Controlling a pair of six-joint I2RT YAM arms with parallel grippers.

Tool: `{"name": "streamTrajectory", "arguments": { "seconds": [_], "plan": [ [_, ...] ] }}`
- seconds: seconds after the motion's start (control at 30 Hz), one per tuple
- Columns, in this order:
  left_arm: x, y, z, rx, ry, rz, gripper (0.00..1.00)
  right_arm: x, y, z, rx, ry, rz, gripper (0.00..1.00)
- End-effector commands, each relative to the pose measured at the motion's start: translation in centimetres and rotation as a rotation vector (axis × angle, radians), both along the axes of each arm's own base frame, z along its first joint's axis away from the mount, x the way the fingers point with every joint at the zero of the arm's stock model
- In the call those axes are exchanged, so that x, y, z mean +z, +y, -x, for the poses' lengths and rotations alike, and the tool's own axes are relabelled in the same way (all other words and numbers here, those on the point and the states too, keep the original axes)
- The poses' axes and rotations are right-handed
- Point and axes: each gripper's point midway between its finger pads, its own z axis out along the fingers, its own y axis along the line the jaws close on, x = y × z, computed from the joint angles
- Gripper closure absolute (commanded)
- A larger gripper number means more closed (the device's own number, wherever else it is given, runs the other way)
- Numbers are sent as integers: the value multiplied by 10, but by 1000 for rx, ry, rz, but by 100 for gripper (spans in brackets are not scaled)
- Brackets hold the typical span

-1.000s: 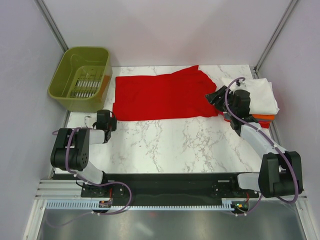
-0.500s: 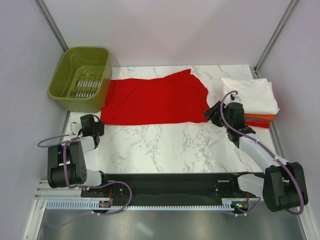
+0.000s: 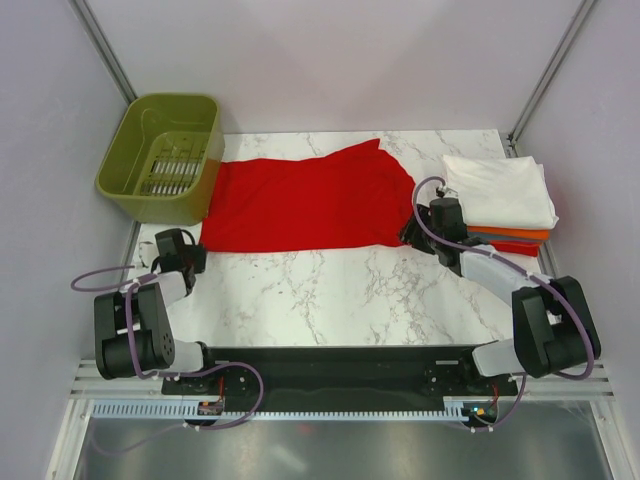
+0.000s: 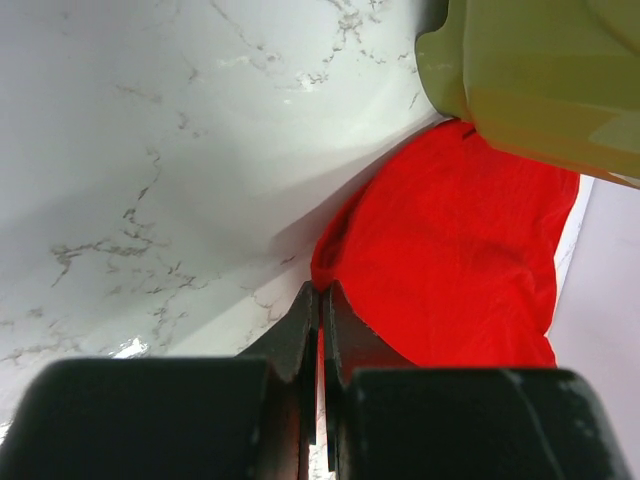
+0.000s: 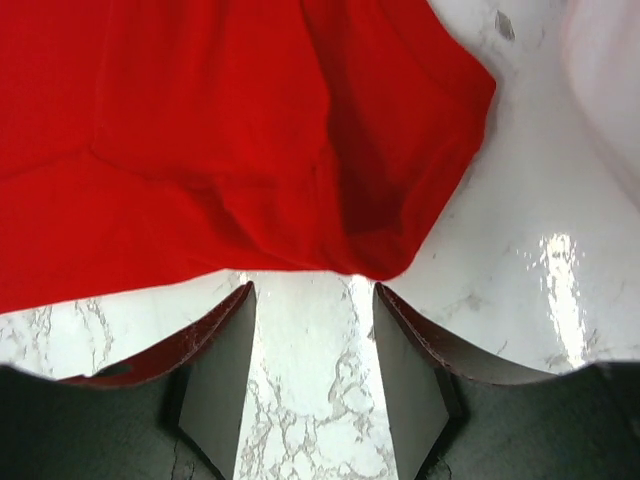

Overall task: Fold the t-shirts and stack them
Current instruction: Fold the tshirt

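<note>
Left jaws clamp a corner of the red t-shirt (image 3: 300, 205); right jaws stand apart, empty, beside its edge.

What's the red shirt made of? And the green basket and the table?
The red shirt: soft matte cloth, it seems; it wrinkles and folds. The basket: likely plastic, smooth, with moulded slots in its floor. The table: glossy marble look, grey veins; real stone or printed, I cannot tell.
</note>
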Motion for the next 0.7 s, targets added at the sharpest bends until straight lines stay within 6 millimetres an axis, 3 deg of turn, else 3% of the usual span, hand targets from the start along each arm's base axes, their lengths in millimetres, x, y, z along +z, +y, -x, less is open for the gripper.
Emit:
{"name": "streamTrajectory", "arguments": {
  "seconds": [0.0, 0.13, 0.37, 0.57, 0.67],
  "plan": [
    [7, 9, -7, -24, -2, -54, 98, 15, -7, -27, -10, -61, 81, 42],
    [8, 9, -8, -34, -3, -59, 98, 18, -6, -41, 1, -75, 103, 42],
    [3, 8, -8, -42, 14, -49, 98, -4, 2, -45, 30, -11, 97, 49],
    [0, 9, -7, -46, 21, -50, 98, -16, -8, -34, 8, 36, 134, 62],
    [2, 10, -8, -46, 15, -53, 98, -19, -12, -31, -1, 58, 143, 76]
  ]
}}
